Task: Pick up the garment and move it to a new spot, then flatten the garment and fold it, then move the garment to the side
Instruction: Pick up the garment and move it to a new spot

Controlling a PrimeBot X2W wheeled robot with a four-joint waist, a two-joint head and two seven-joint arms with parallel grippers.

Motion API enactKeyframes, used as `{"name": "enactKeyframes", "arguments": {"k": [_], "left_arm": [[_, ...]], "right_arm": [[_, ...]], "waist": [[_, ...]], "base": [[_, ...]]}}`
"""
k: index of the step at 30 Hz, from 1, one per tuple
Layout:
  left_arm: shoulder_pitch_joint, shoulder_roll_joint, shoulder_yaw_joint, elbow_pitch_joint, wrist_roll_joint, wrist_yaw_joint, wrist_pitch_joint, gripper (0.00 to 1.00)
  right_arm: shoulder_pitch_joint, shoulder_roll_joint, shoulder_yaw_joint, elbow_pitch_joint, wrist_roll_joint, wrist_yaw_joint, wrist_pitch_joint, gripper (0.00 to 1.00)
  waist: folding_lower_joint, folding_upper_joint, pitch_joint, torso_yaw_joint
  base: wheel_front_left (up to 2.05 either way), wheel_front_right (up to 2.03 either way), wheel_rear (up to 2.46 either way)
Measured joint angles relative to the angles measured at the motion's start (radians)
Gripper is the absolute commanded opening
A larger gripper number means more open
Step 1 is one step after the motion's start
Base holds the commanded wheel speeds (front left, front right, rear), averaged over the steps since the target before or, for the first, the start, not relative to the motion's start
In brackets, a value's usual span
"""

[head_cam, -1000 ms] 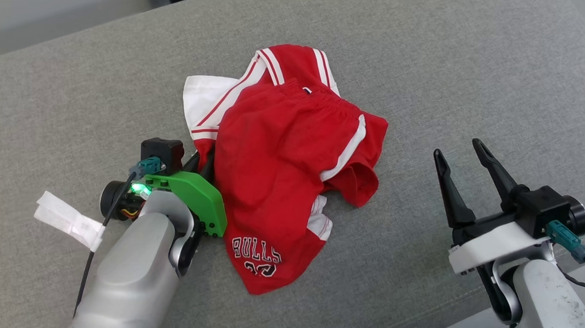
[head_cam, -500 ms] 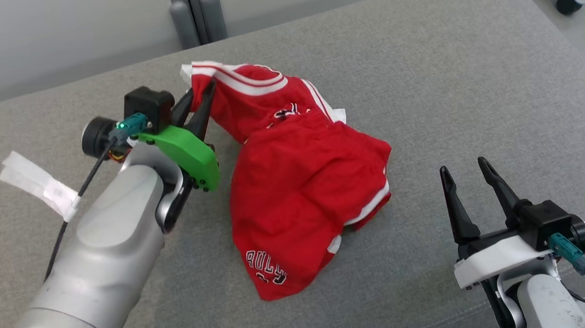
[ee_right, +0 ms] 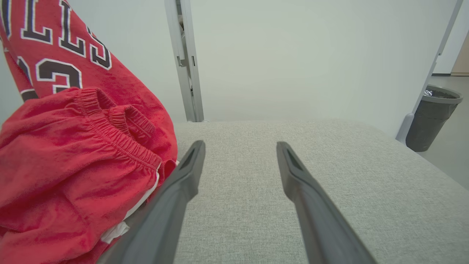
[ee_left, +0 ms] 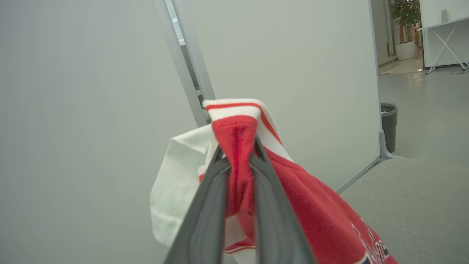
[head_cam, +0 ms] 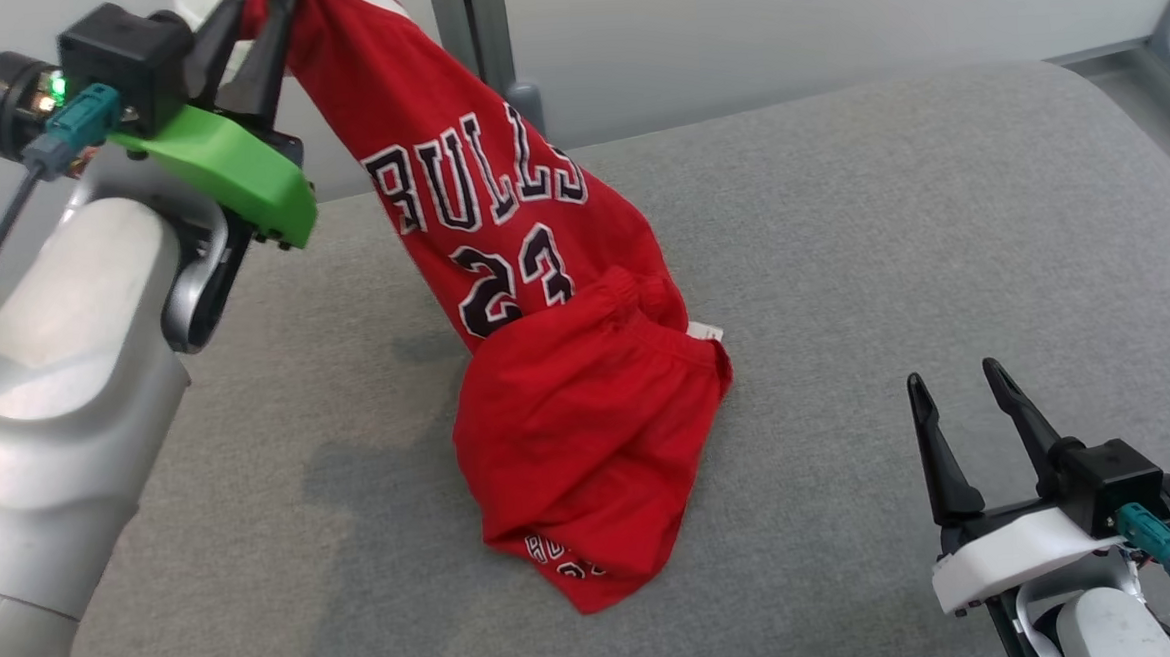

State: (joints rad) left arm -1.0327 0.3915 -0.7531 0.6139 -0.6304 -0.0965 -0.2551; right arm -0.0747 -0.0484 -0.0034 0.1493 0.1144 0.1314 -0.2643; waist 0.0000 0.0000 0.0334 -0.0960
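Red garment [head_cam: 497, 173] reads BULLS 23 | left claw [ee_left: 237, 150] pinching it | right claw [head_cam: 954, 374] spread

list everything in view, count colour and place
jersey: 1, red, hanging from the left gripper
shorts: 1, red, bunched at the jersey's foot, on the cushion
cushion: 1, grey, under the clothes
wall panel: 1, pale, behind the cushion
post: 1, grey, against the wall panel
bin: 1, dark grey, far right past the cushion
left gripper: 1, dark, raised, shut on the jersey
right gripper: 1, dark, open, right of the shorts
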Motion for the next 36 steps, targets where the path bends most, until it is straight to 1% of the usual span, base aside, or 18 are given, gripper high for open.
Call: {"name": "enactKeyframes", "arguments": {"k": [5,10,16,21,30,36], "left_arm": [[-0.001,0.071,0.035,-0.064,-0.009,0.028,0.007,0.00],[-0.001,0.128,0.057,-0.129,-0.013,0.052,0.023,0.00],[0.001,0.194,0.083,-0.220,-0.016,0.088,0.043,0.00],[0.012,0.247,0.101,-0.292,-0.021,0.108,0.072,0.00],[0.079,0.300,0.100,-0.398,-0.038,0.146,0.123,0.00],[0.121,0.316,0.104,-0.412,-0.061,0.164,0.135,0.00]], "right_arm": [[0.008,0.000,-0.011,-0.003,-0.002,0.000,0.000,1.00],[0.018,0.000,-0.015,-0.002,-0.002,0.000,0.000,1.00],[0.023,0.000,-0.014,-0.004,-0.001,0.000,0.000,1.00],[0.024,0.000,-0.014,-0.003,0.001,0.000,0.000,1.00],[0.024,0.000,-0.010,-0.003,0.002,0.000,0.000,1.00],[0.024,0.000,0.002,-0.002,0.001,0.000,0.000,1.00]], "waist": [[0.0000,0.0000,-0.019,0.054],[0.0000,0.0000,-0.033,0.116],[0.0000,0.0000,-0.048,0.204],[0.0000,-0.0001,-0.058,0.277],[0.0000,-0.0001,-0.071,0.403],[0.0000,0.0000,-0.072,0.451]], "base": [[0.00,0.00,0.00],[0.00,0.00,0.00],[0.00,0.00,0.00],[0.00,0.00,0.00],[0.00,0.00,0.00],[0.00,0.00,0.00]]}}
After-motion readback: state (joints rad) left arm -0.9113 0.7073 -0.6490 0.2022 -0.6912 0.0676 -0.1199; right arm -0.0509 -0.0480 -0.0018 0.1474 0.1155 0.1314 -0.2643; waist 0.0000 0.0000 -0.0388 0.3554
